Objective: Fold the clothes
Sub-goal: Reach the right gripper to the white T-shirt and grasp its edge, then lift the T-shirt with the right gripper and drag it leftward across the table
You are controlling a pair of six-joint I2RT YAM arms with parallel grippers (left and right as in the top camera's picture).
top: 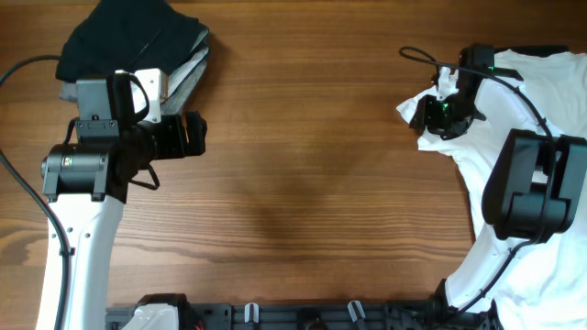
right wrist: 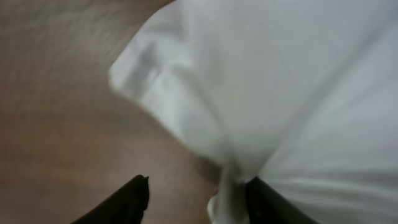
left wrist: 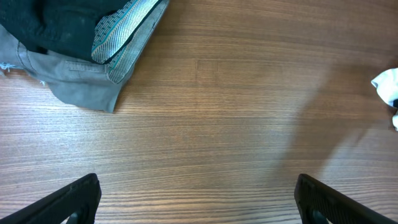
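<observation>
One desk (top: 312, 137) of brown wood grain carries two groups of clothes, and two arms reach over it.

In the upper left of the overhead view lies one pile. A black garment (top: 128, 37) sits on top. The left wrist view shows two more pieces under it, a light piece with a fine teal pattern (left wrist: 127, 31) and a grey piece (left wrist: 81, 87) at the bottom, which makes three pieces that can be counted. The grey one reaches furthest out onto the wood.

The left hand (top: 194, 136) hangs just below this pile, apart from it. It is released: its two fingers (left wrist: 78, 198) stand wide in the lower corners of the left wrist view, with only bare desk between them.

One white T-shirt (top: 559, 92) lies spread along the right edge of the overhead view, from the upper right corner down to the lower right. The right arm crosses over it. The right hand (top: 438, 110) sits at the shirt's left tip, in the upper right part of the frame, where the cloth is bunched.

In the right wrist view, which is blurred, two dark fingers (right wrist: 127, 199) show at the bottom edge. A gathered strand of the white cloth runs down between them, close against the right-side one. Whether they pinch the cloth, I cannot tell.
</observation>
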